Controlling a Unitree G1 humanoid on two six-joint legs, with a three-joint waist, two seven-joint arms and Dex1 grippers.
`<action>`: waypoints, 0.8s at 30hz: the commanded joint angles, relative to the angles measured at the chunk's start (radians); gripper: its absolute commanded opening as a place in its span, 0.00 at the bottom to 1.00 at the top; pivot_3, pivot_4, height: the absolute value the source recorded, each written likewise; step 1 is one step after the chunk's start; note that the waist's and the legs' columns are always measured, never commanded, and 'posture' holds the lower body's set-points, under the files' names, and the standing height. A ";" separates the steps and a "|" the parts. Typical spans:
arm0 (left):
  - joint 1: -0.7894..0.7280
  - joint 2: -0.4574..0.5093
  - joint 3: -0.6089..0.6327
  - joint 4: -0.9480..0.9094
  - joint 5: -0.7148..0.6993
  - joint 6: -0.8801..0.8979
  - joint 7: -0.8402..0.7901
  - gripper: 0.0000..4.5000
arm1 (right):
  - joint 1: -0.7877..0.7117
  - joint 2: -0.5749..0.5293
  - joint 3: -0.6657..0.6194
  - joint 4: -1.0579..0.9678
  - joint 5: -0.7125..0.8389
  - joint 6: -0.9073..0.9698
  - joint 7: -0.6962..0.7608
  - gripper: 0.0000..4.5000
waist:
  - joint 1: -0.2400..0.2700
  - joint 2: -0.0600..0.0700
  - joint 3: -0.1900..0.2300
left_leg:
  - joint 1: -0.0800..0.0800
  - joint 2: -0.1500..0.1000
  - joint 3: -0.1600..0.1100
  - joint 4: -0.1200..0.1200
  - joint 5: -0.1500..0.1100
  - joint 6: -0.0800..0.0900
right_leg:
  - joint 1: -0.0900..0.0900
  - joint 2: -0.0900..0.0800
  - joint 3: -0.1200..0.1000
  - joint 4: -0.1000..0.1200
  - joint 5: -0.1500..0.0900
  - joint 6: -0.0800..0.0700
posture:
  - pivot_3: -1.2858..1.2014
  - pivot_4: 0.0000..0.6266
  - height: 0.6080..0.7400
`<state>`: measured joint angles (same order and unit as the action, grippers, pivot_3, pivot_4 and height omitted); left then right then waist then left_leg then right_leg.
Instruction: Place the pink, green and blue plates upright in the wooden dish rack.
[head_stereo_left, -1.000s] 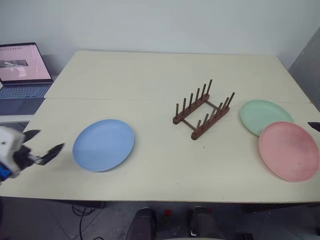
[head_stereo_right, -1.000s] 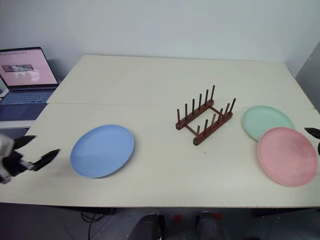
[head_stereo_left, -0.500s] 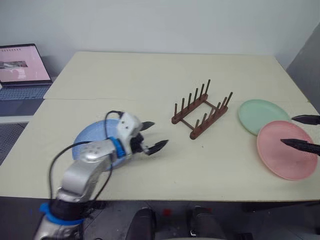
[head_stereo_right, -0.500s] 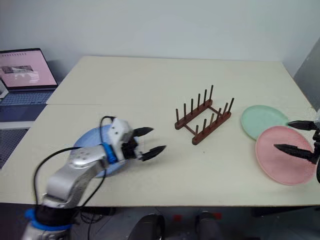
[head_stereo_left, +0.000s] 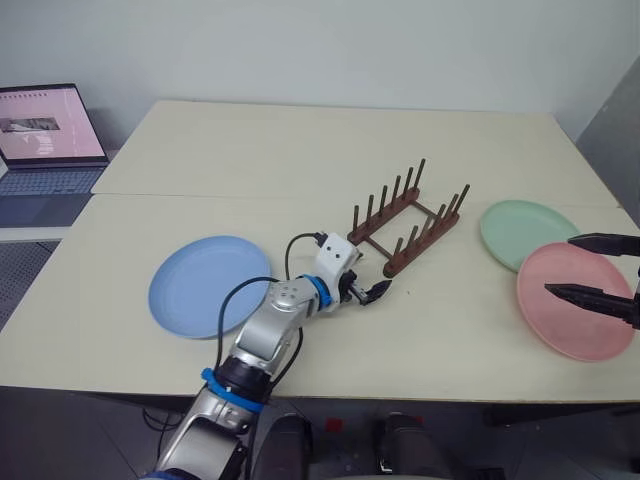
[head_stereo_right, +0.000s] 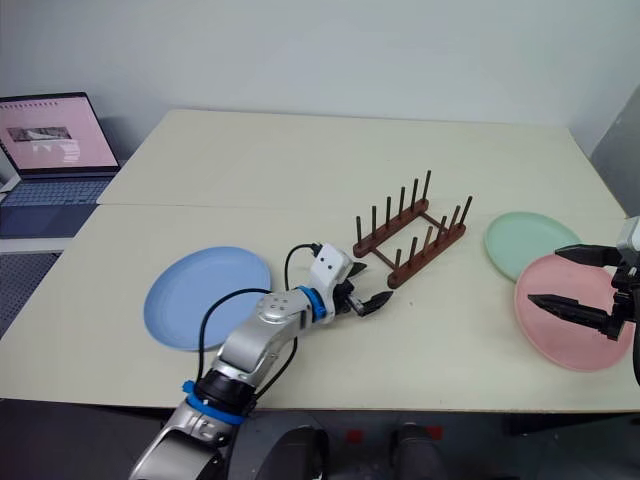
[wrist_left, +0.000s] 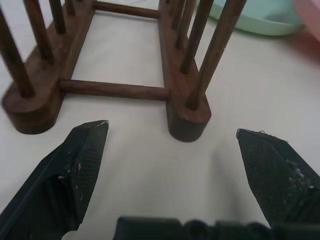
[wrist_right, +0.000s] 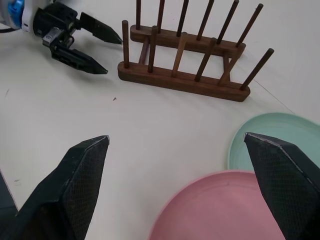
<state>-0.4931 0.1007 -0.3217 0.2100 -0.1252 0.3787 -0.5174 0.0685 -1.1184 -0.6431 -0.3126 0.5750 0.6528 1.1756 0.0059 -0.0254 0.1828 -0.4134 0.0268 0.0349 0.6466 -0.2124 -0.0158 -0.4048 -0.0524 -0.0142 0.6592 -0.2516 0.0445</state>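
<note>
— Wooden rack (head_stereo_left: 408, 217), dark brown with two rows of pegs, sits just ahead of the left end effector (head_stereo_left: 347, 287), right?

— Yes. That end effector hangs low over the table (head_stereo_left: 300, 150) with its two black fingers spread wide and nothing between them. From its own camera, the rack's near ends lie just past the fingertips, not touching.

— Any plates in the rack?

— None. All three lie flat on the table. The blue plate (head_stereo_left: 196, 286) is back behind the left end effector, beside the arm's elbow, well apart from the rack.

— And the other side?

— The right end effector (head_stereo_right: 572, 279) hovers above the pink plate (head_stereo_left: 575, 314), fingers also wide apart and empty. The pink plate lies directly beneath it. The green plate (head_stereo_left: 522, 232) sits just beyond, and the pink plate's rim overlaps its near edge. The rack stands further off across from that end effector, with the left end effector past its far end.

— Anything else around?

— An open laptop (head_stereo_left: 46, 150) on a lower surface beside the table's far left corner, well away from both end effectors.
</note>
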 joint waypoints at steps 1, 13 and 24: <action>-0.041 -0.056 -0.019 0.082 0.040 -0.082 0.017 1.00 | -0.012 0.007 -0.015 -0.024 0.021 0.006 -0.017 1.00 | 0.000 0.000 0.000 | -0.001 0.000 -0.001 0.000 0.000 0.000 | 0.000 0.000 0.000 0.000 0.000 0.000 | 0.52 0.24 1.00; -0.124 -0.133 -0.001 0.305 0.118 -0.224 0.042 0.68 | -0.041 0.028 0.011 -0.031 0.023 0.003 -0.051 1.00 | 0.003 0.000 0.000 | -0.002 0.000 -0.001 0.000 0.000 0.000 | -0.001 0.000 -0.002 -0.001 0.000 0.001 | 0.52 0.24 1.00; -0.133 -0.044 0.018 0.235 0.088 -0.251 -0.124 0.23 | -0.028 0.032 -0.003 -0.036 0.006 -0.008 -0.058 1.00 | 0.002 0.000 0.000 | -0.002 0.000 -0.001 0.000 0.000 0.000 | -0.001 0.000 -0.002 -0.001 0.001 0.001 | 0.52 0.24 1.00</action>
<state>-0.6308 0.0303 -0.3073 0.5216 -0.0129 0.1404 -0.5640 0.0365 -1.0821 -0.6093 -0.3308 0.5745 0.6600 1.1164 0.0081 -0.0251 0.1826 -0.4153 0.0269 0.0335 0.6465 -0.2122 -0.0156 -0.4058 -0.0518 -0.0160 0.6584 -0.2507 0.0452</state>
